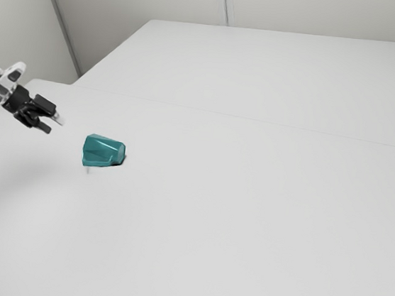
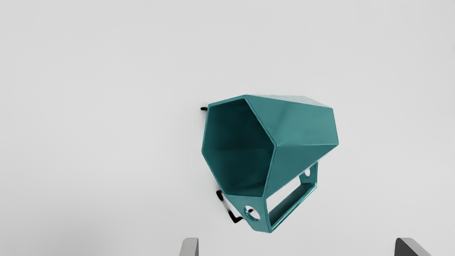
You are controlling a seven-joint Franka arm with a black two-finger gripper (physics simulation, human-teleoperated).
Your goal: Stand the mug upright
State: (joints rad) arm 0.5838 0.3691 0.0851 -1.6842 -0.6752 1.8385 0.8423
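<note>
Wrist view: faceted, glossy teal mug lies on its side beyond the parted fingertips of the black two-finger end effector

The end effector's fingers stand apart with nothing clamped between them, and the mug rests ahead of them, not touching. Its wide, many-sided mouth is turned partly toward the end effector, while the narrower base points away. The angular loop handle juts out on the side nearer the fingertips.

The step in hand looks to be the approach, before any grasp. The next move probably calls for coming lower and forward, lining the fingers up with the mug's wall or rim, then closing. Turning it mouth-up would follow, and the handle could snag a finger or spoil the landing on the base.

Under the mug spreads a smooth, pale grey-white tabletop. Another flat white surface adjoins it farther back, with plain light-grey walls behind, one crossed by a narrow upright strip.
</note>
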